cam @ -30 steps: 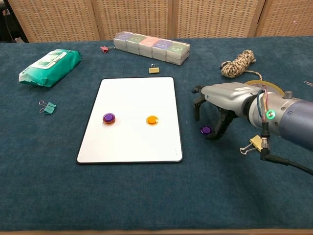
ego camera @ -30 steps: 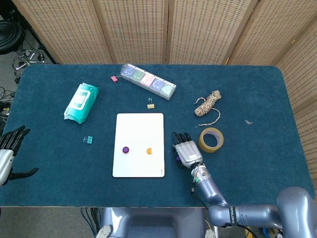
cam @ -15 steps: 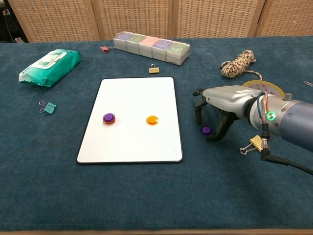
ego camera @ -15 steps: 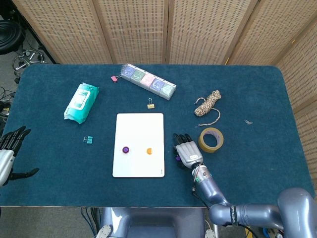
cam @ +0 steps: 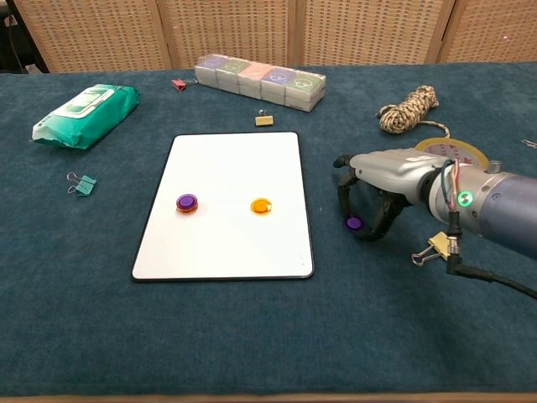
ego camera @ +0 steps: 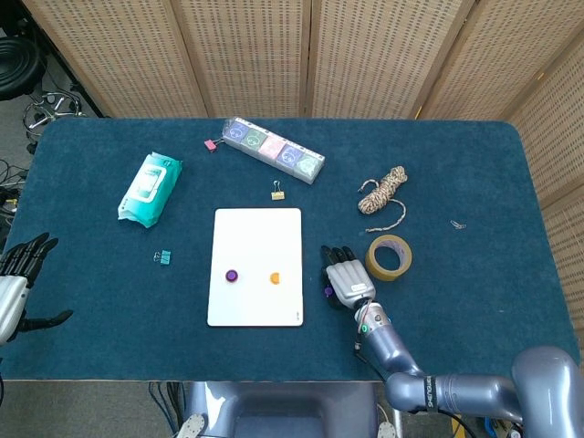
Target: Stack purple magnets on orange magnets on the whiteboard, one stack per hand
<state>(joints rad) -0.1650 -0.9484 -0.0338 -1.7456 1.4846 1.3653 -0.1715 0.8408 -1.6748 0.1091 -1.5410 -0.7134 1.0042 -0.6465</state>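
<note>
Just beside the right edge of the whiteboard (cam: 226, 206), the right hand (cam: 382, 180) had sunk a little lower over the loose purple magnet (cam: 354, 222) than it was a moment before, and its fingers (cam: 342, 186) had drawn slightly closer around it. I judged this as the last part of a reach for the pick, so the second stack was not yet begun. The magnet lay on the blue table (cam: 252, 336), between the fingers on the far side and the thumb. The fingers were curved down and apart; whether they touched the magnet I could not tell. On the whiteboard the bare orange magnet (cam: 262, 206) waited near the middle, and left of it stood the finished stack (cam: 187, 203), purple on orange. Well left of the whiteboard, the left hand (ego camera: 20, 274) hung idle with fingers spread, holding nothing.
</note>
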